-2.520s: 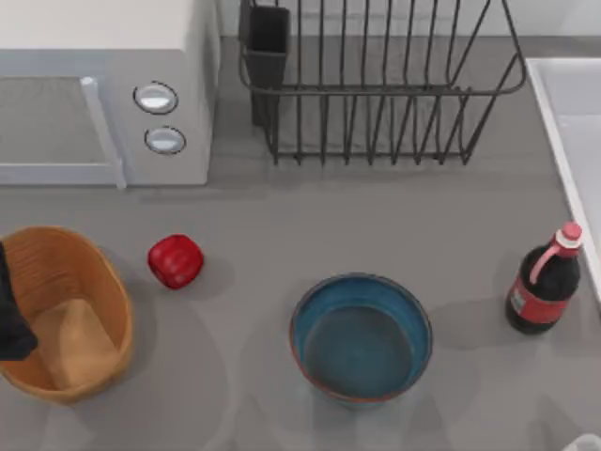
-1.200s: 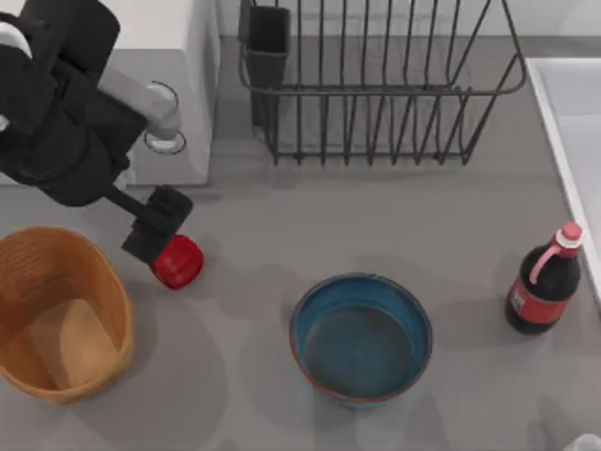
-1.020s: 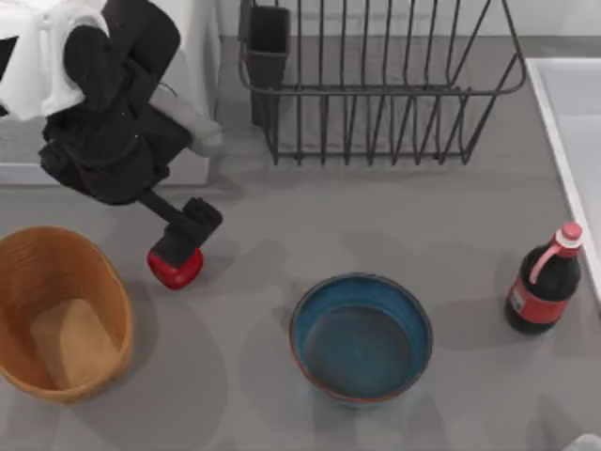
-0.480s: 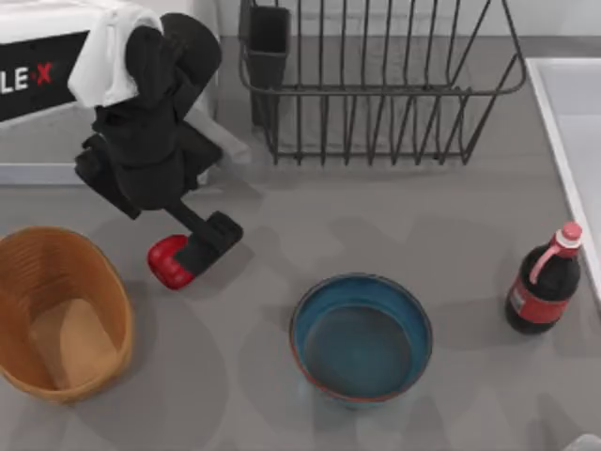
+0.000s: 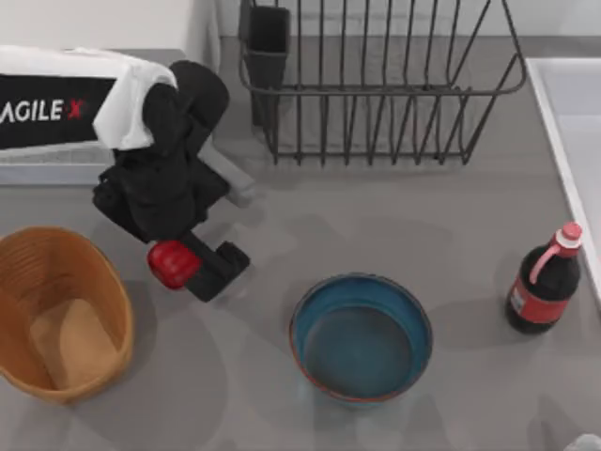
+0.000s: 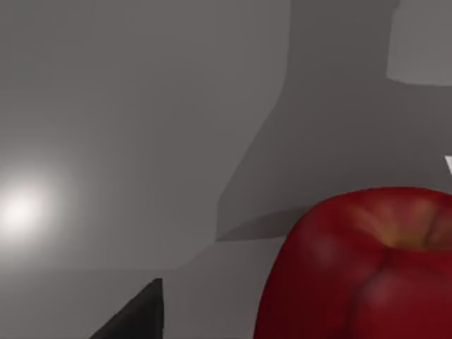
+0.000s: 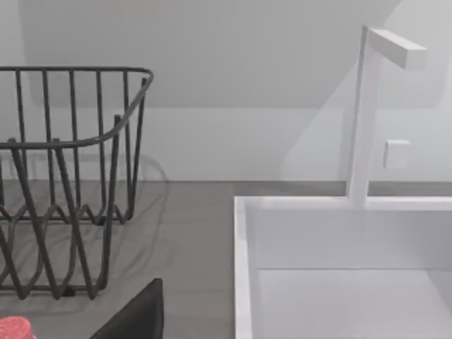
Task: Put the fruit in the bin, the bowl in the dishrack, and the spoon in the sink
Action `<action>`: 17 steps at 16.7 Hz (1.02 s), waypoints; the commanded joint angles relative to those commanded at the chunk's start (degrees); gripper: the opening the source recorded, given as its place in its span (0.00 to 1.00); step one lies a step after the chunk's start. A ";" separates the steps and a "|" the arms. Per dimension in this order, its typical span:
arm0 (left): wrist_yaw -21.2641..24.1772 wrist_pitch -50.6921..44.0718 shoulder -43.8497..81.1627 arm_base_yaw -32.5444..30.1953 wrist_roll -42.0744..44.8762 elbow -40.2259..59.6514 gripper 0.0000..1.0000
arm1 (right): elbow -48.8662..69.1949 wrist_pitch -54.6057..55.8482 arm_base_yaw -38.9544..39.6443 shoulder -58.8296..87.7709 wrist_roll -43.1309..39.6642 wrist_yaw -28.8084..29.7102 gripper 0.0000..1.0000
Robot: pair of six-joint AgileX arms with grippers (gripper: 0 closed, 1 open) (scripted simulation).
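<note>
Fruit (image 5: pixel 171 263): small, glossy, red, with lobed, slightly blocky sides; sits on the grey tabletop (image 5: pixel 376 216) just right of the bin, well left of the bowl.
Fruit, left wrist view (image 6: pixel 367 268): deep red skin with a yellowish dimple at the top; cut off by the picture's edge.
Left end effector (image 5: pixel 192 268): black, low over the fruit; one finger (image 5: pixel 218 270) lies against the fruit's right side. The other finger is hidden under the wrist, so whether the fingers are apart or clamped on the fruit cannot be told.
Left arm: white link marked AGILEX reaches in from the top view's left and covers most of the white microwave (image 5: pixel 202 23).
Bin (image 5: pixel 28 272): oval, orange-tan, ribbed walls, lighter flat bottom; at the tabletop's left edge, partly cut off.
Bowl (image 5: pixel 361 336): wide, round, deep, blue, thin reddish-brown rim; near the front centre, upright.
Dishrack (image 5: pixel 376 89): dark wire, upright bars, dark utensil cup at its left corner; at the back, its top cut off.
Sink (image 5: pixel 573 122): white basin with a raised rim at the right edge, partly cut off; the right wrist view shows its rim (image 7: pixel 244 233) and a white faucet (image 7: pixel 367 106).
Bottle (image 5: pixel 543 282): dark, red label, pink cap; right of the bowl, near the sink.
Right end effector: a dark fingertip (image 7: pixel 134 314) in the right wrist view; finger state cannot be told.
</note>
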 joint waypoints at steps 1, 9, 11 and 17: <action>0.01 1.54 0.89 0.16 0.17 -0.81 1.00 | 0.00 0.00 0.00 0.00 0.00 0.00 1.00; 0.00 2.77 1.78 0.46 0.44 -1.40 0.77 | 0.00 0.00 0.00 0.00 0.00 0.00 1.00; 0.00 2.77 1.78 0.46 0.44 -1.40 0.62 | 0.00 0.00 0.00 0.00 0.00 0.00 1.00; 0.00 2.77 1.78 0.46 0.44 -1.40 0.17 | 0.00 0.00 0.00 0.00 0.00 0.00 1.00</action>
